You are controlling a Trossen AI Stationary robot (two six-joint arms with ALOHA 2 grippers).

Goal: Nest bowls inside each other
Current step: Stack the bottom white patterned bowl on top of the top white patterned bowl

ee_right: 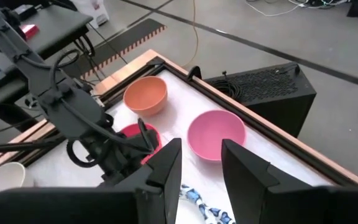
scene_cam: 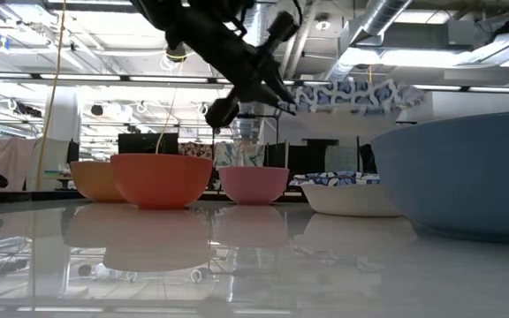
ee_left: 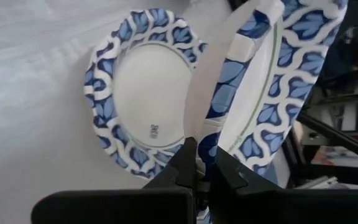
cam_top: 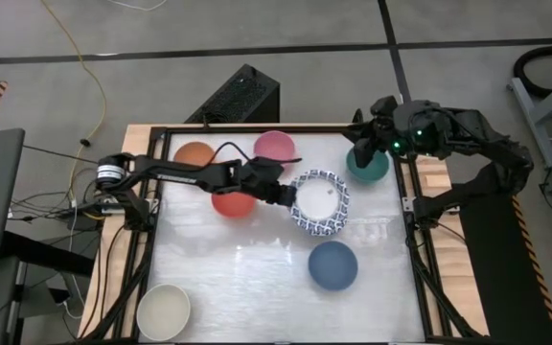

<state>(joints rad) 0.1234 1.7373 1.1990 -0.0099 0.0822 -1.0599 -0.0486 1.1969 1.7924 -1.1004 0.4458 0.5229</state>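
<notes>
**Patterned bowl held above its twin, ready to nest**

The left pincer is clamped tight on the rim of a white bowl with a blue-patterned rim, holding it tilted, clear of the worktop and just above a matching patterned bowl that rests near the middle. The step in hand appears to be stacking these two; the next move calls for levelling the held bowl, centring it over the lower one and lowering before letting go.

The right pincer waits at the far right edge over the dark green bowl, its fingers partly apart and empty.

Orange, pink, red, blue and cream bowls stand singly on the glossy white worktop, which has a wooden frame. Beyond it lie grey floor, cables and a black box.
</notes>
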